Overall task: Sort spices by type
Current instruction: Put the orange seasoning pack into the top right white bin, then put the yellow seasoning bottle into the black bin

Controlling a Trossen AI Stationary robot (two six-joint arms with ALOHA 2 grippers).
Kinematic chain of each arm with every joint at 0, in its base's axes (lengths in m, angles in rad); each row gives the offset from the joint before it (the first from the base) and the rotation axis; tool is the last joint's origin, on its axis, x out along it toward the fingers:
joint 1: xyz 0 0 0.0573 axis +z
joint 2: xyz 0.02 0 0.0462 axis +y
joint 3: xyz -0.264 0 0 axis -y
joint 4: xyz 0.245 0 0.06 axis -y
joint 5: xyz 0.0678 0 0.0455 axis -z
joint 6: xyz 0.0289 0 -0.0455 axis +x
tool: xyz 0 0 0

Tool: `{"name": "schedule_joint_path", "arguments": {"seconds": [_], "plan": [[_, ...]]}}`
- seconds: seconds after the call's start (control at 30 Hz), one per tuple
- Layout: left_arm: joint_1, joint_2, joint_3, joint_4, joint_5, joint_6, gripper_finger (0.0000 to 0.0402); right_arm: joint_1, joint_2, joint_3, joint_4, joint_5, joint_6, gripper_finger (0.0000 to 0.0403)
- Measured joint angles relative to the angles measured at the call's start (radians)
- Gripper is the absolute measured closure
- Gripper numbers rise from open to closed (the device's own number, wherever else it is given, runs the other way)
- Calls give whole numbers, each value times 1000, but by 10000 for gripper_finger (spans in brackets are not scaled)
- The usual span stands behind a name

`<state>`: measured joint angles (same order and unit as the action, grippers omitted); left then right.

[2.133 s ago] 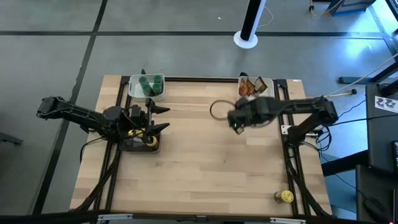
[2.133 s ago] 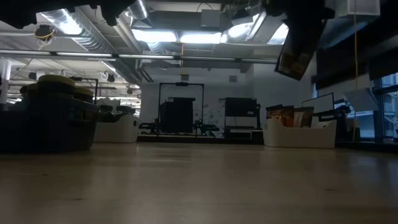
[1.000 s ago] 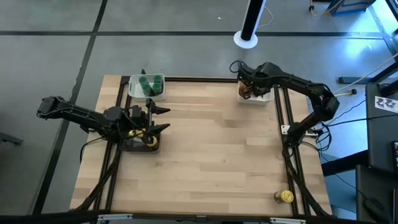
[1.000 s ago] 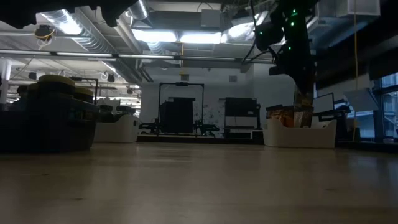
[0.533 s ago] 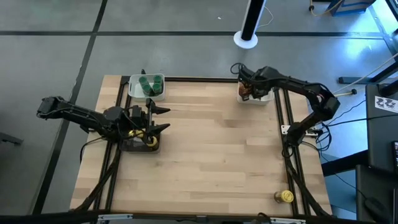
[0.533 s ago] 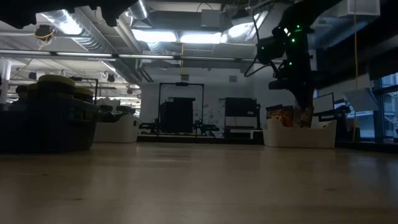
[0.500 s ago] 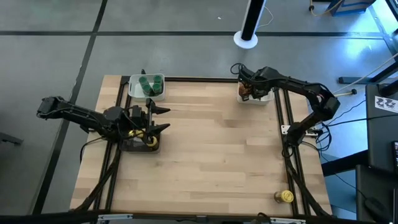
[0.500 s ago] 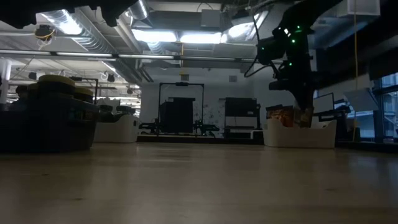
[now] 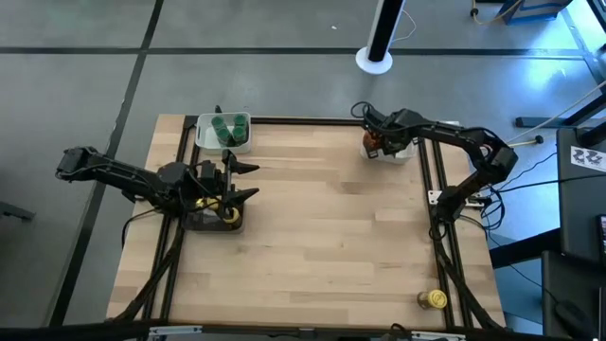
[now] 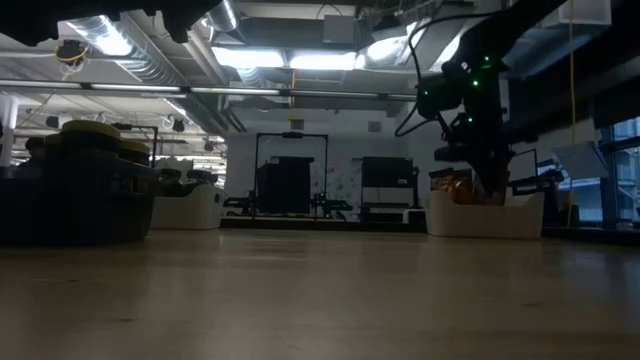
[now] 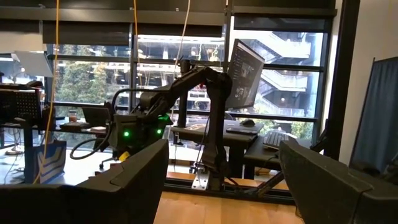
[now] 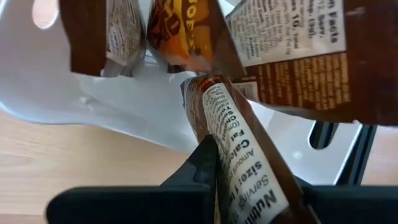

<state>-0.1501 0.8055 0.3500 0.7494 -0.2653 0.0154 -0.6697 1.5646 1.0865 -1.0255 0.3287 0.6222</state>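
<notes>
A brown-orange foil packet [image 12: 239,143], printed "Nutrition", "Servings" and "Calories", is clamped by the closed right end effector [image 12: 249,180] over the white plastic tray [image 12: 124,99].

The left end effector [image 11: 221,180] is held wide open, empty.

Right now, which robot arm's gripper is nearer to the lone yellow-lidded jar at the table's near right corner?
The right gripper, though not close: it is at the white tray along that side. The left gripper waits across the table from the yellow-lidded jar.

Showing as pale, matt wood in jointed strips: table [image 9: 322,246]. Gleaming as glossy printed foil: packet [image 12: 239,146]. Looking like smooth white plastic: tray [image 12: 130,102]. Appearing as dark matt plastic: fingers [image 11: 134,180].
</notes>
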Motion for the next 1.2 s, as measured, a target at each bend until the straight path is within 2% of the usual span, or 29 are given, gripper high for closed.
{"name": "schedule_joint_path", "arguments": {"seconds": [0.37, 0.7, 0.93, 1.2], "plan": [[0, 0, 0, 0, 0, 0, 114, 2, 0, -29, 32, 2, -1, 365], [0, 0, 0, 0, 0, 0, 114, 2, 0, -22, 9, 100, -13, 256], [0, 0, 0, 0, 0, 0, 114, 32, -29, 116, -152, 125, -52, 213], [0, 0, 0, 0, 0, 0, 114, 187, -65, 320, -316, 82, -48, 209]]}}
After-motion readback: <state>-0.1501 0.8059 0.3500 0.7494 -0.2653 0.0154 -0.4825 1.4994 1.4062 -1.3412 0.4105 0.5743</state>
